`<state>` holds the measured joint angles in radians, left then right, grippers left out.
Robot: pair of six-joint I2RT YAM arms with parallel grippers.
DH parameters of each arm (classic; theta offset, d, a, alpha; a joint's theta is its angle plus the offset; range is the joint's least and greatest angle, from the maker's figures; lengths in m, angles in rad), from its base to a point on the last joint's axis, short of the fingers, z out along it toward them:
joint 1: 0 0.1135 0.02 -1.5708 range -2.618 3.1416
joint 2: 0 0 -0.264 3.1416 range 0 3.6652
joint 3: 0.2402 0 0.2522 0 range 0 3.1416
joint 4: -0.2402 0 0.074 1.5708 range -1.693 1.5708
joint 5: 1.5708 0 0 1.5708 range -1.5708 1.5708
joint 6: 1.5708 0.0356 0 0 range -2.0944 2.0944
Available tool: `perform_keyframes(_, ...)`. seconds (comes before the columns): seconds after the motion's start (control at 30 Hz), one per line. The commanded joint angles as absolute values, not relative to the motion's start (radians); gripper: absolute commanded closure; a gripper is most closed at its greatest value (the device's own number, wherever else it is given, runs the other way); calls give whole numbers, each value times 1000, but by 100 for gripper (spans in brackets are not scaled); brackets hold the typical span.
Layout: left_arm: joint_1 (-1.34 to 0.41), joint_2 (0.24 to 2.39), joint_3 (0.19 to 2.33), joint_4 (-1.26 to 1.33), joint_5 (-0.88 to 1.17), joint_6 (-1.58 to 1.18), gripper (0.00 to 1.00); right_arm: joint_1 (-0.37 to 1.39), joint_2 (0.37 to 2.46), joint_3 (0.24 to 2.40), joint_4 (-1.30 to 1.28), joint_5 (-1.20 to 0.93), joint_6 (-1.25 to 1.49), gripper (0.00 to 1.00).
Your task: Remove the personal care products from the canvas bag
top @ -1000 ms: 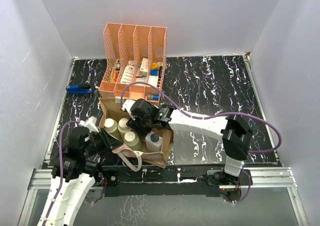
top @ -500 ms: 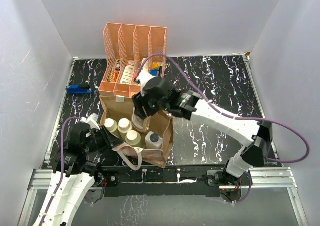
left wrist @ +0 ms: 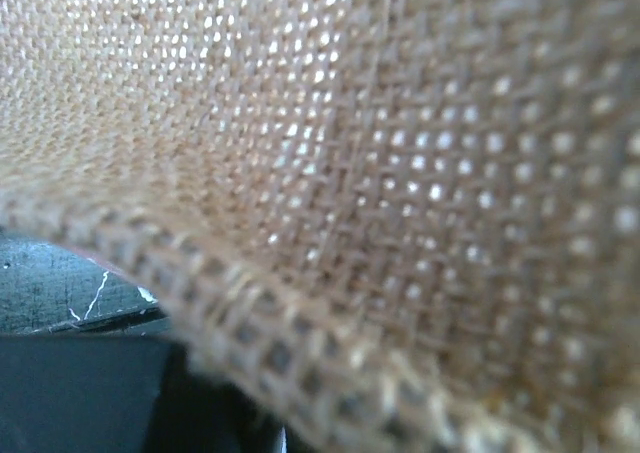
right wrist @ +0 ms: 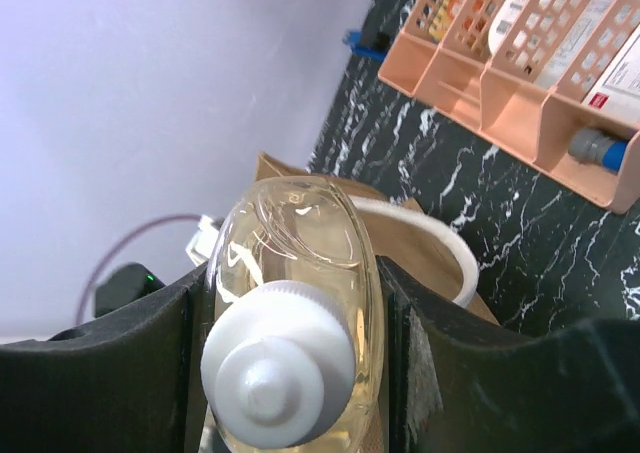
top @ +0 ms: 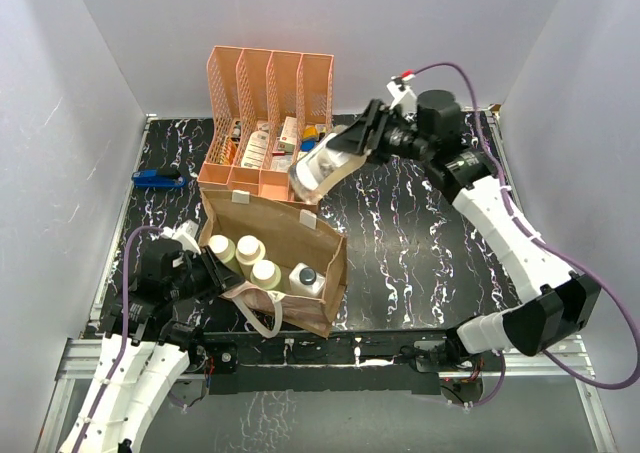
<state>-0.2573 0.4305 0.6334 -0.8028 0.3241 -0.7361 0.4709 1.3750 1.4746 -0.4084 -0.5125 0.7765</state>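
Observation:
My right gripper (top: 350, 154) is shut on the clear bottle (top: 318, 171) with the white cap and holds it in the air, tilted, in front of the orange rack. In the right wrist view the bottle (right wrist: 295, 263) sits cap-first between both fingers (right wrist: 170, 323). The canvas bag (top: 300, 235) stands open at the near left. Inside are three olive-green bottles (top: 248, 250) with cream caps and a white squarish bottle (top: 307, 278) with a dark cap. My left gripper (top: 207, 273) grips the bag's near-left rim; tan weave (left wrist: 400, 173) fills the left wrist view and hides one of its fingers.
An orange slotted file rack (top: 265, 113) with small boxes and tubes stands just behind the bag and shows in the right wrist view (right wrist: 500, 93). A blue object (top: 158, 179) lies at the far left edge. White walls close in three sides.
My right gripper has lifted the clear bottle out of the bag and swung up, back and to the right with it. The left gripper stayed at the bag's rim.

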Motion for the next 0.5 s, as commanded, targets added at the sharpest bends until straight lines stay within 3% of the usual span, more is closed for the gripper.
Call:
perform_keyframes(0.0,-254,454,680,-802,244,-673,100,316,1302,1485,-72,-759,993,92)
perform_keyframes(0.13,-253,470,687,-798,248,-670,100,196,1306,1515,-198,-693,842,92)
perform_keyframes(0.27,-252,480,691,-804,249,-660,100,183,1339,1569,-421,-332,509,92)
perform_keyframes(0.47,-252,487,680,-804,254,-657,100,187,1449,1460,-371,-16,267,92)
